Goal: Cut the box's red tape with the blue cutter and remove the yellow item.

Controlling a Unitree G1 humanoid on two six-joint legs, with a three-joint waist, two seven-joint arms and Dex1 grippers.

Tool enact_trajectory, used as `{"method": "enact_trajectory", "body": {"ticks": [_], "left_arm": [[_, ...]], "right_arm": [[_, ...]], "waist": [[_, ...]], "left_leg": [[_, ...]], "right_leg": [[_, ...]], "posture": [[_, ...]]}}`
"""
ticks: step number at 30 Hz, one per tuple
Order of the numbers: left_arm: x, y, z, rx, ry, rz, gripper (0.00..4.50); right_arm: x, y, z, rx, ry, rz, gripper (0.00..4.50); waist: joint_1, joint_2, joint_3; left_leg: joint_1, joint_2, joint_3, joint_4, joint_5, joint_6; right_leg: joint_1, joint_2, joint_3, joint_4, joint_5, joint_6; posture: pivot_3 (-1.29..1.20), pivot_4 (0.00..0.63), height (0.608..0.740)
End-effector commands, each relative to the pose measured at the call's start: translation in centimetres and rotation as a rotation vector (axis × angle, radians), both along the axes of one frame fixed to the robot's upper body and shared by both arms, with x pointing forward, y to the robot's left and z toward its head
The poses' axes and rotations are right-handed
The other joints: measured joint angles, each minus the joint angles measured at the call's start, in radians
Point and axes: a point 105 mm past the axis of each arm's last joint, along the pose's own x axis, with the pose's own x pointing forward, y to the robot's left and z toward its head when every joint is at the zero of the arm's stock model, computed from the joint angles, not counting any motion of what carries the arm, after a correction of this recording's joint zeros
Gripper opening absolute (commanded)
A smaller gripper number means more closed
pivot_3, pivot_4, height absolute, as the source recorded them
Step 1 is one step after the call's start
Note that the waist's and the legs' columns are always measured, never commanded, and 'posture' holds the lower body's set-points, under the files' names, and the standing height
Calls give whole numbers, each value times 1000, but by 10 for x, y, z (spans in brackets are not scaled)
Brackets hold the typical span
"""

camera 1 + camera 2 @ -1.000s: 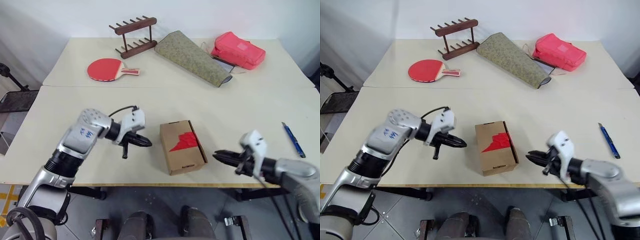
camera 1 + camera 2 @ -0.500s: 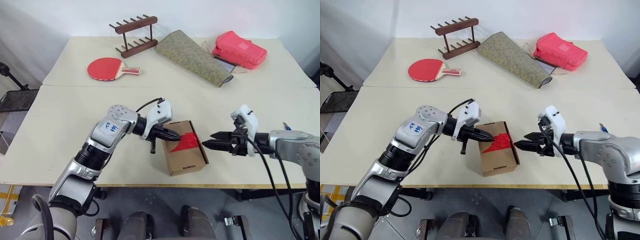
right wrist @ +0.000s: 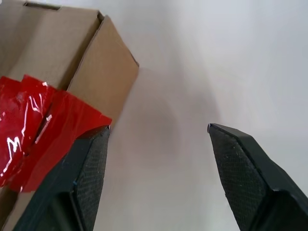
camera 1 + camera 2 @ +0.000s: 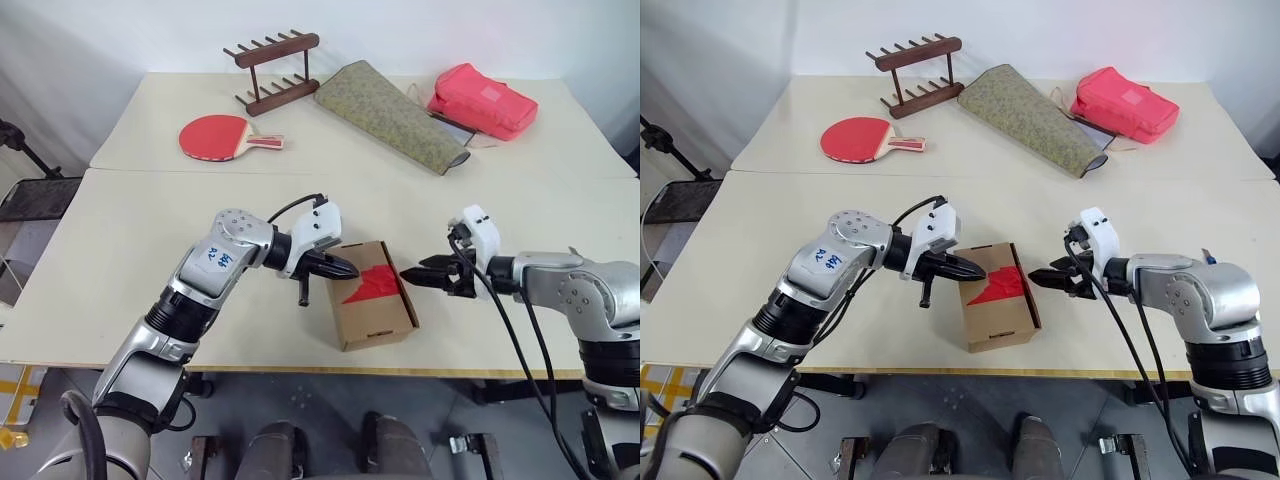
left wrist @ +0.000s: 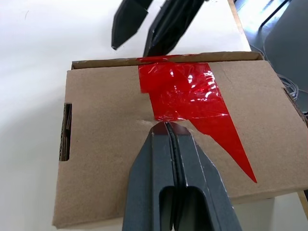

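- The box (image 4: 373, 307) lies flat near the front edge of the pale surface (image 4: 150, 220), between the two end effectors, its flaps shut
- The red tape (image 5: 192, 103) is stuck across the box's top face, a jagged patch running from the far edge and tapering to a point toward one side; it is already slit along the box's edge
- A slot cutout (image 5: 66, 132) sits in the box's top near one short edge
- The left end effector (image 4: 345, 268) is clenched, its two black fingers (image 5: 159, 183) pressed together with nothing between them; the tips rest on the cardboard top right at the edge of the red tape
- The right end effector (image 4: 412, 277) is spread apart and grasps nothing; it points at the box's right side, with one finger (image 3: 89, 178) against the taped upper corner and the other finger (image 3: 245, 168) over bare surface beside the box
- The blue cutter (image 4: 573, 251) lies on the surface well to the right of the box, mostly hidden behind the right arm, just a sliver showing
- At the back of the surface, well apart from the box: a red table-tennis paddle (image 4: 215, 134) on the left, a dark wooden rack (image 4: 272, 68) behind it, a long patterned greenish pouch (image 4: 392, 115) lying at an angle in the middle, and a pink-red bag (image 4: 482, 100) on the right
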Motion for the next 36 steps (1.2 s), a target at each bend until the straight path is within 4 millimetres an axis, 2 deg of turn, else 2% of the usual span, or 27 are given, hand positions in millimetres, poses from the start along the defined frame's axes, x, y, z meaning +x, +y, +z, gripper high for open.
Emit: {"method": "enact_trajectory", "body": {"ticks": [1,5,15,21,26,31,36], "left_arm": [[-1,4,-11,38,11,15,0],[-2,5,-13,42,11,16,0],[-3,3,-14,45,5,11,0],[-2,4,-15,50,4,14,0],[-2,2,-15,48,3,12,0],[-2,2,-18,60,1,5,0],[-2,2,-20,62,2,9,0]], "right_arm": [[-3,3,37,108,-95,51,3383],[-10,1,46,150,-84,83,3383],[-13,10,7,58,6,71,3383],[-14,9,-1,44,23,62,3383],[-4,-12,-9,-24,50,-60,3383],[7,-32,-19,-199,12,-131,3383],[7,-6,-15,-170,-51,-34,3383]], "waist": [[2,0,0],[2,0,0],[1,0,0],[1,0,0],[1,0,0],[2,0,0],[-2,0,0]], "left_leg": [[0,0,0,0,0,0],[0,0,-1,0,0,0],[1,0,-1,0,0,0],[1,1,-1,0,0,0],[1,1,-1,0,0,0],[3,1,-1,0,0,0],[4,1,0,0,0,-1]], "right_leg": [[0,0,0,0,0,0],[0,0,0,0,0,0],[1,0,0,0,0,0],[1,0,0,0,0,0],[1,0,0,0,0,0],[4,0,0,-1,0,0],[3,0,1,0,0,0]], "posture": [[0,150,740],[0,150,740],[0,150,740],[0,150,740],[0,150,740],[0,150,740],[0,150,740]]}}
